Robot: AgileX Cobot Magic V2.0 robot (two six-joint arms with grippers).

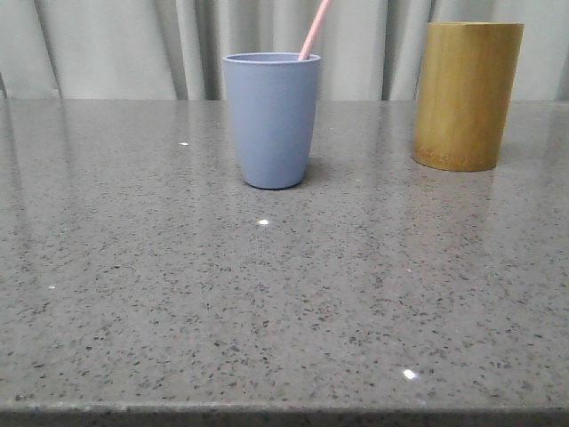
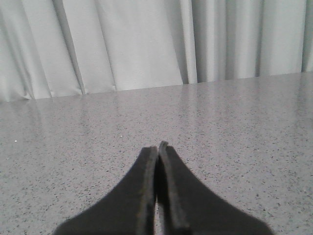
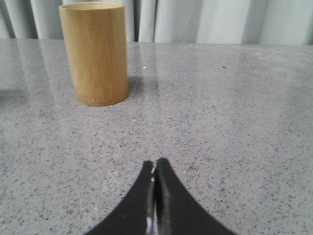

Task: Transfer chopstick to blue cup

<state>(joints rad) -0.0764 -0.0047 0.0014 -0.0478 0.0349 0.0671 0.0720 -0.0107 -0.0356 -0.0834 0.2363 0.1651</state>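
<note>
The blue cup [image 1: 271, 120] stands upright on the grey speckled table [image 1: 284, 294], at the middle of the far part. A pale pink chopstick [image 1: 315, 28] stands in it and leans to the right; only its upper end shows above the rim. Neither gripper shows in the front view. My left gripper [image 2: 157, 147] is shut and empty, low over bare table. My right gripper [image 3: 155, 164] is shut and empty, low over the table, well short of the bamboo cylinder [image 3: 95, 53].
A taller yellow-brown bamboo cylinder [image 1: 466, 94] stands at the far right of the table, to the right of the blue cup. A pale curtain [image 1: 133, 44] hangs behind the table's far edge. The table's front edge [image 1: 284, 411] runs along the bottom.
</note>
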